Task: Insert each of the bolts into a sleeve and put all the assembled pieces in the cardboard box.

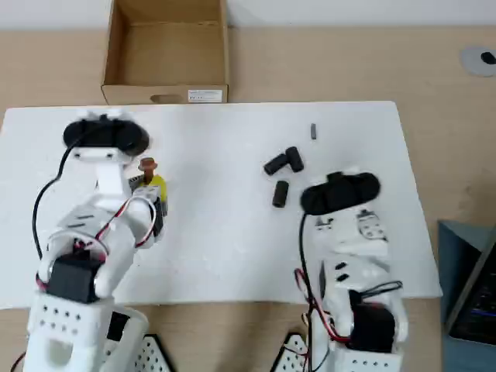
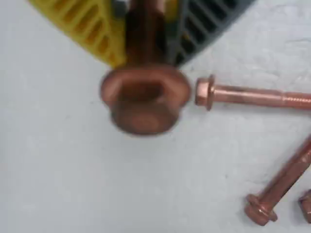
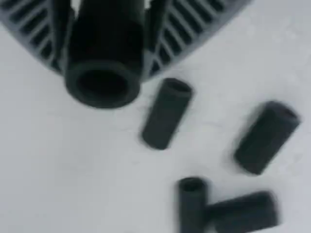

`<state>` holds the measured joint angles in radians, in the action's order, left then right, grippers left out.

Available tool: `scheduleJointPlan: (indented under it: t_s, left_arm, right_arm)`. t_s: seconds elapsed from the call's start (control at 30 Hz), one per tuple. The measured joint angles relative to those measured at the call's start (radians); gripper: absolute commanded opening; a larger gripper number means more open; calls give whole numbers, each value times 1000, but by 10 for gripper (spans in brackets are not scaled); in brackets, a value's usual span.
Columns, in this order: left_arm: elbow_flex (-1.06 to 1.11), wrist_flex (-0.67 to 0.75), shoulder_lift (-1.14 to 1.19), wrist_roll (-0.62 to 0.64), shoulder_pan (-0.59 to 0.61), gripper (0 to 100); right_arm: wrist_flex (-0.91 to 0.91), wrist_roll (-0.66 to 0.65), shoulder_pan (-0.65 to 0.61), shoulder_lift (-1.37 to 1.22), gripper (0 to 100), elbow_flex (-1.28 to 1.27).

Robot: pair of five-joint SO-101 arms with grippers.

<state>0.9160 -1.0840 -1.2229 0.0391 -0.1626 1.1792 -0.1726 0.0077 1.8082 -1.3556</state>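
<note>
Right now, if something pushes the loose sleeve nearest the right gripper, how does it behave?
Likely rolls: the sleeve lies on its side, a round tube on the flat white sheet. Probably stiff, since its wall looks thick. Matte surface, so probably not slippery.

A light wooden table (image 1: pixel 449 116) runs edge to edge, with a white sheet (image 1: pixel 217 248) spread across its middle. At upper right sits a round grey cable port (image 1: pixel 478 60). A dark, laptop-like thing (image 1: pixel 469 302) pokes in at lower right.

White foam board (image 1: pixel 232 248) lies flat on a light wooden table (image 1: pixel 46 70). A grey round disc with a dark centre (image 1: pixel 478 60) sits at the table's far right corner. A blue-grey device (image 1: pixel 469 287), partly cut off, sits at the right edge.
</note>
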Motion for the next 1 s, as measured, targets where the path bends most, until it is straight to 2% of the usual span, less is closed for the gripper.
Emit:
scheduleJointPlan:
  t_s: [0.17, 0.4, 0.6, 0.7, 0.87, 1.0]
  left_arm:
    - [118, 68, -160, 104, -2, 2]
    - [318, 216, -413, 118, -2, 2]
    - [411, 241, -580, 133, -2, 2]
    - [411, 242, -586, 229, -5, 2]
    - [411, 242, -589, 416, -97, 2]
    - [404, 242, -589, 480, -160, 3]
  right_arm:
    - [-80, 95, -147, 0, 9, -60]
    - [-180, 198, -370, 0, 9, -118]
    - [-189, 232, -551, 0, 9, -140]
    - [-190, 258, -628, 0, 9, -143]
    - [-253, 284, -717, 0, 9, -178]
    - [-296, 284, -772, 0, 9, -195]
